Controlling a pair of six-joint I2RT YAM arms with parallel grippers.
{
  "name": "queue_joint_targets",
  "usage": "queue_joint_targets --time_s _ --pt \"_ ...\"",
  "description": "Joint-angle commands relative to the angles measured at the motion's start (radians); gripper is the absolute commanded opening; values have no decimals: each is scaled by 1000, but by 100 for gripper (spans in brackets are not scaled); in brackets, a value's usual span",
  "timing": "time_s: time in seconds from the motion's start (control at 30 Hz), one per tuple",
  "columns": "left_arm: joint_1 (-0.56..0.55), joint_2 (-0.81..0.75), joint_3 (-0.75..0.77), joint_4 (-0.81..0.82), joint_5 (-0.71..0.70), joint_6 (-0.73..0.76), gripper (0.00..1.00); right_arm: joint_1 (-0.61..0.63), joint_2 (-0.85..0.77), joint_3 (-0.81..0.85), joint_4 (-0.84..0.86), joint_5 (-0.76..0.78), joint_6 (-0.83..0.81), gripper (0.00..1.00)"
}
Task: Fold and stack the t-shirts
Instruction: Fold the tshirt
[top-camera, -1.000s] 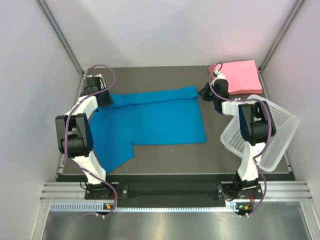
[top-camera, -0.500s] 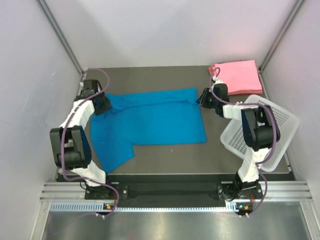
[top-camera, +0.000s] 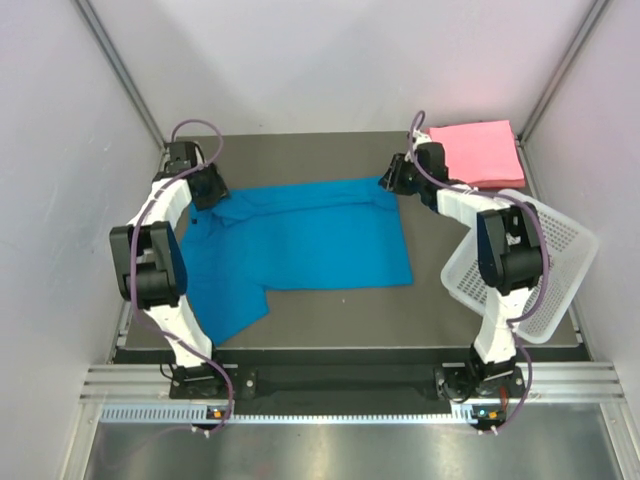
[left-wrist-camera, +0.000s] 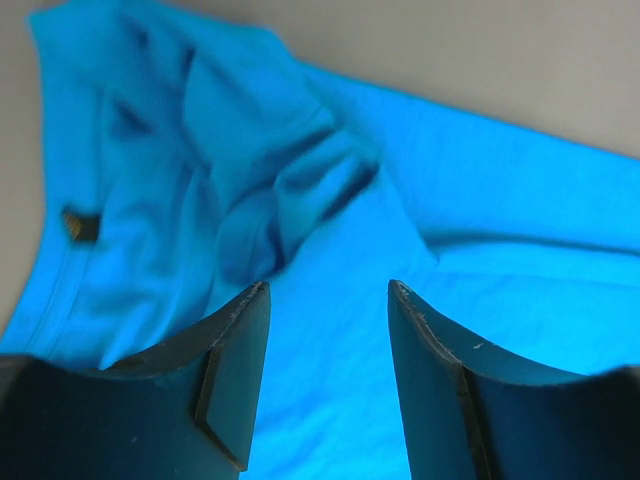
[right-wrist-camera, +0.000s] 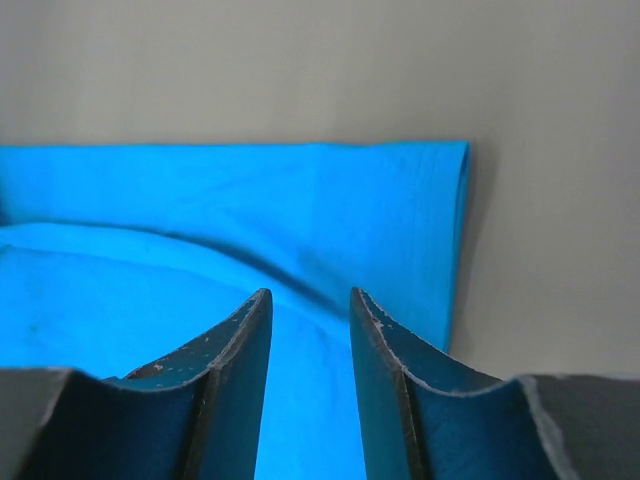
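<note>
Your left fingers stand apart and your right fingers narrowly apart, both empty over the blue shirt lying on the desk.

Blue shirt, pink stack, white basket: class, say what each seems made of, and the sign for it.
Blue shirt: soft matte cloth, probably cotton; it wrinkles and folds limply. Pink stack: likewise matte cloth, folded flat. White basket: rigid plastic, it seems; perforated walls hold their shape.
</note>
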Motion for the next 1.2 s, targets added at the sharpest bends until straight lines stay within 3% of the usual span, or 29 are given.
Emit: queue_joint_targets --time_s 0.0,0.07,0.2,0.23,0.37,0.77,0.83,0.93,1.03,1.17 --pt "5 63 107 19 55 37 56 7 64 61 -47 -45 -53 38" --pt "5 114 150 -51 64 36 54 7 71 66 -45 -49 -51 38" --pt "2 114 137 -111 56 21 41 11 72 66 -31 -54 -42 38" --pt "-3 107 129 -123 36 15 28 14 73 66 -31 -56 -37 38" --pt "-5 55 49 -157 4 -4 0 22 65 75 -33 -56 -36 38" --pt "-12 -140 -231 -107 -146 -102 0 37 73 75 -54 -36 -39 38" --pt "-11 -211 -267 -75 -128 -133 18 36 76 84 -64 -33 -37 38" --pt "-11 -303 -287 -15 -42 -157 35 36 81 101 -73 -33 -37 38" --pt "-9 -341 -268 56 -39 -185 45 46 85 116 -90 -14 -37 38" --pt "72 -265 -164 19 -85 -200 47 53 101 139 -108 36 -40 38"
